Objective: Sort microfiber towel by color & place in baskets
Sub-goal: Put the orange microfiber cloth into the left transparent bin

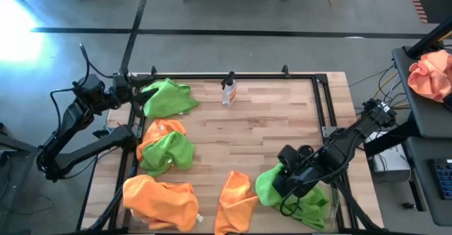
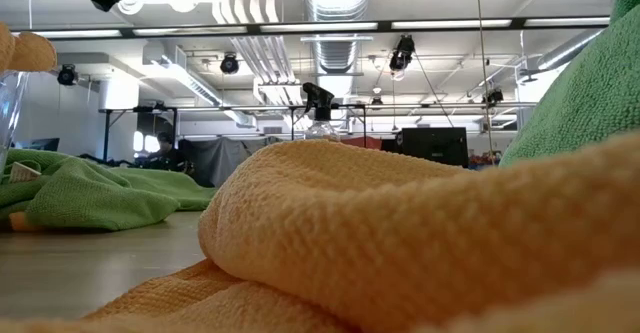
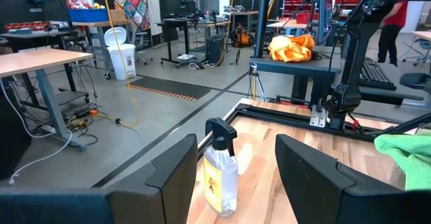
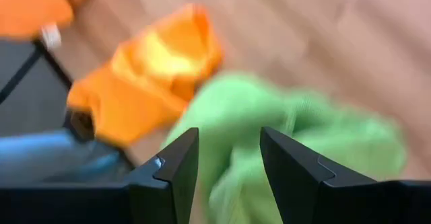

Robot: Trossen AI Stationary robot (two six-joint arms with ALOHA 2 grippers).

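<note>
On the table (image 1: pixel 268 133), the right gripper (image 1: pixel 288 181), fingers parted above a green towel (image 1: pixel 272 182), could snag the adjacent orange towel (image 1: pixel 236 196); the left gripper (image 1: pixel 135 92) waits released.

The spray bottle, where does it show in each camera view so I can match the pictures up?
High view: spray bottle stands at the table's far edge, near the middle.
Low view: its black trigger head and clear neck show above the orange towel.
Left wrist view: between the left pincer's fingers.
Right wrist view: not in it.
Shared landmark: the wooden table.
</note>
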